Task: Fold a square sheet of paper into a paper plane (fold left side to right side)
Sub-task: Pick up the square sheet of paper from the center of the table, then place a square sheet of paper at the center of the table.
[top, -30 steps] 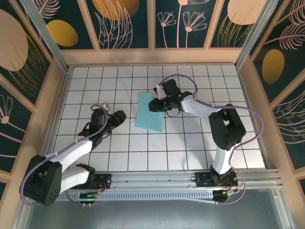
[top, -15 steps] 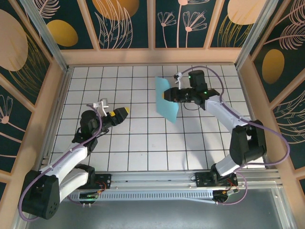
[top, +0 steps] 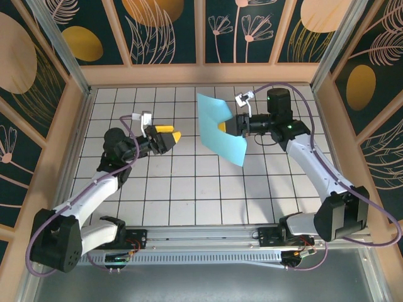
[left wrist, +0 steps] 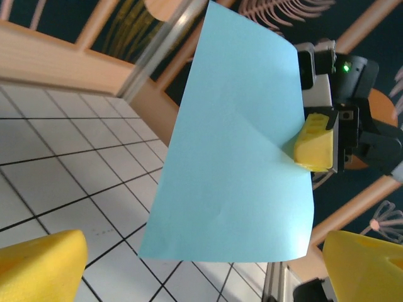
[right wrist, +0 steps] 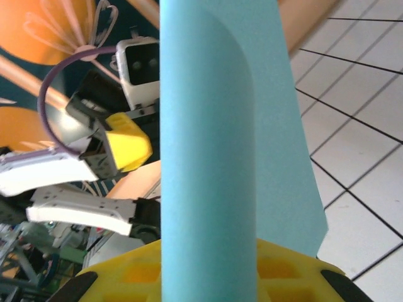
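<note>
The thin, smooth turquoise square sheet of paper point(top: 220, 129) hangs in the air over the far middle of the white-tiled table point(top: 189, 195) — bowed and faintly creased, pinched at its right edge between the blocky yellow right fingers point(left wrist: 313, 145) — while the left fingers point(top: 165, 129), just to its left, gape wide.

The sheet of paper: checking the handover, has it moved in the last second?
Yes. The square sheet of paper, pinched by the right gripper, has shifted right and toward the back wall.
</note>
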### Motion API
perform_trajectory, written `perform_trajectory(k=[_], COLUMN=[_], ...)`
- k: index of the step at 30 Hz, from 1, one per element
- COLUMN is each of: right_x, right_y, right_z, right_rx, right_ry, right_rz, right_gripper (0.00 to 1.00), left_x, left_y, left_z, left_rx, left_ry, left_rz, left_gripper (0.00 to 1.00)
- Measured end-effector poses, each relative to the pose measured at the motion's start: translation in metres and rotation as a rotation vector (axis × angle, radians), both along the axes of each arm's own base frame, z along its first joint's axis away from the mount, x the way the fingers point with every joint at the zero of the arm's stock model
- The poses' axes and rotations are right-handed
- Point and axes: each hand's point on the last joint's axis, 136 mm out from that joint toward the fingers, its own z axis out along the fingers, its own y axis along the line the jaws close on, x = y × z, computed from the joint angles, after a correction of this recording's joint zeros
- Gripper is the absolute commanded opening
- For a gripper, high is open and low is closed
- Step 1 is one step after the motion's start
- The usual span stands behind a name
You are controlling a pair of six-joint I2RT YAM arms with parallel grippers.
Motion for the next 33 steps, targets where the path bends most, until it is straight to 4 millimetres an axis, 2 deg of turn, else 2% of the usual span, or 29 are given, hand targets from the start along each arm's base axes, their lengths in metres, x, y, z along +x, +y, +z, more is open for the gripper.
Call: perform_trajectory(k=[5,13,18,19,21,25,28,29,33], right_x=[-0.014,-0.037,-0.048,-0.05,-0.052,-0.046,-0.039,-0.036,-0.027], right_y=[0.002,0.011,0.017,0.019,0.02,0.02,0.017,0.017,0.014], right_z=[0.007,0.013,0.015,0.016,0.017,0.018,0.015,0.014,0.008], right_rx=[0.031,0.048,0.055,0.057,0.058,0.044,0.026,0.019,-0.011], right_ry=[0.001,-0.027,-0.044,-0.05,-0.059,-0.078,-0.088,-0.092,-0.093], right_rz=[0.064,0.154,0.198,0.207,0.213,0.186,0.147,0.133,0.082], right_gripper=[0.23,0.22,0.22,0.22,0.22,0.22,0.22,0.23,0.25], left_x=[-0.004,-0.003,-0.004,-0.005,-0.007,-0.011,-0.011,-0.011,-0.008], left_y=[-0.023,-0.045,-0.052,-0.053,-0.055,-0.057,-0.057,-0.057,-0.056], left_z=[0.013,0.003,0.005,0.007,0.009,0.012,0.011,0.011,0.009], left_rx=[0.036,0.088,0.095,0.095,0.095,0.094,0.098,0.101,0.109], left_ry=[-0.063,-0.054,-0.065,-0.069,-0.081,-0.094,-0.101,-0.103,-0.096], left_rz=[-0.101,-0.18,-0.208,-0.212,-0.224,-0.247,-0.247,-0.244,-0.224], left_gripper=[0.97,0.97,0.95,0.91,0.77,0.29,0.06,0.0,0.0])
